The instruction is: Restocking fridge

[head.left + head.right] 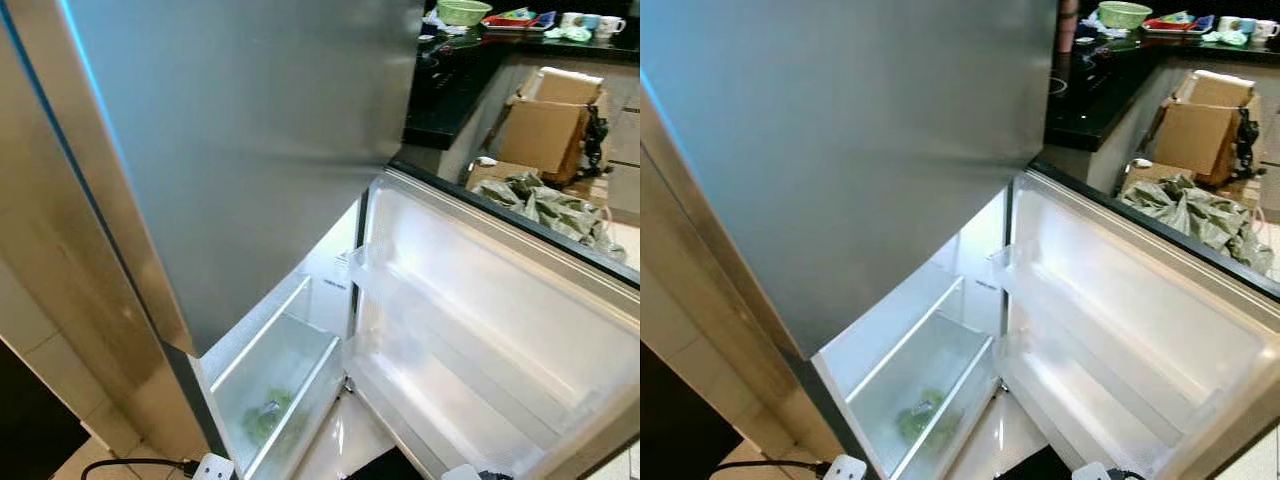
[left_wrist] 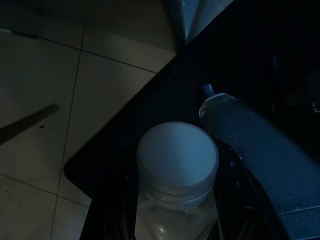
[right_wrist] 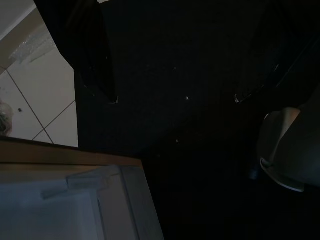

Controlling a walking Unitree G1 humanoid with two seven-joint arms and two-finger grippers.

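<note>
**Fridge open, bottle held low in the left tool**

The fridge stands with its upper steel door shut and its lower door swung wide open toward the robot's right. The inner side of that lower door shows white shelves, and they look bare. Inside the lower compartment a clear drawer sits at the bottom, with something green lying in it near its front edge. A white piece and a black cable of the robot's own arm show at the bottom edge of the view.

In the left wrist view, a clear bottle with a wide pale screw cap stands upright between the fingers of the left tool, which is closed around it below the cap. The bottle hangs over a dark area beside the light floor tiles.

The right wrist view is very dark. The two fingers of the right tool can be made out standing wide apart with nothing between them, above the edge of the open door.

Beyond the fridge, a black bench carries a green bowl and mugs near its far edge. Cardboard boxes lean on the floor beside it.
</note>
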